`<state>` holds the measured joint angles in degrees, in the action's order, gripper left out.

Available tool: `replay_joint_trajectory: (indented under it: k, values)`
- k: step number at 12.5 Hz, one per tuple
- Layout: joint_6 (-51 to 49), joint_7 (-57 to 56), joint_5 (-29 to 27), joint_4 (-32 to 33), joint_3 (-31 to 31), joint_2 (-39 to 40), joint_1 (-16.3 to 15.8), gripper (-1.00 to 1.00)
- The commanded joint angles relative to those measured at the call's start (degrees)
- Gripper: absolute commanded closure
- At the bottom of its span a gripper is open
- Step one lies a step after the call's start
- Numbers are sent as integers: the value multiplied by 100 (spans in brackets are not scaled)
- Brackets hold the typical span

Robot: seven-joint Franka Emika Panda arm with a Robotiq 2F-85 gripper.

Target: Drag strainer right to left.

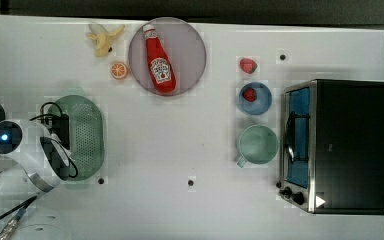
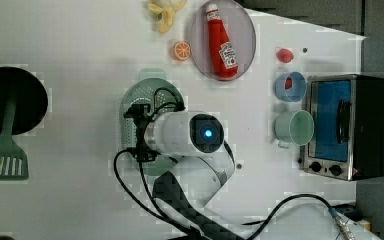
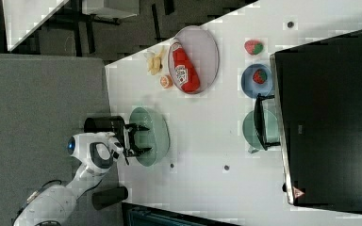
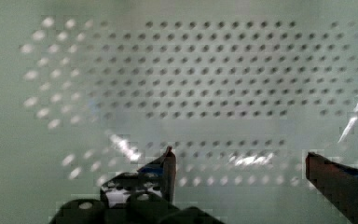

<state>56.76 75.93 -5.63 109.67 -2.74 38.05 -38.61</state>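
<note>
One arm: a white Franka arm reaches over the pale sage-green oblong plastic strainer (image 1: 86, 135) at the left of the top view, on a white worktop (image 1: 180, 145).
Gripper: the black two-fingered gripper (image 3: 139, 139) hangs above the strainer's basin with its jaws spread wide and nothing between them; the wrist view shows the gripper (image 4: 237, 161) over the dotted floor, whether touching it or not cannot be told.
Strainer's place: left-centre of the top view, well apart from the round pale green mug (image 1: 258, 145) and the toaster oven (image 1: 336, 146) at the right; in the left view the strainer (image 2: 132, 107) lies at mid-frame, partly under the wrist.
Step in hand: judged as settling on a hold before the drag, or having just let go; which one cannot be told.
Doing it well: probably best to pinch one long wall near its middle, keep the wrist low and pull level, so the light basin slides flat rather than tipping or swivelling.
Materials: the strainer looks like smooth, slightly glossy moulded plastic with rounded ends and neat rows of small holes, likely light and easy to skid on the matte worktop.
Neighbours: a round grey-mauve plate (image 1: 190, 40) bearing a red ketchup bottle (image 1: 160, 60), a peeled banana (image 1: 103, 39) and an orange slice (image 1: 119, 70) in the upper part of the top view.
</note>
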Motion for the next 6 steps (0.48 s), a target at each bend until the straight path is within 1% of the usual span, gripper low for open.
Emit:
replay_joint_trajectory:
  k: [1,4,6]
  values:
    - [-707,-693,70,-94,171,-600,33,-100]
    - [-1516,-2323,79,-74,587,-1558,47,-100]
    - [-2118,-3222,79,-66,970,-2244,66,-100]
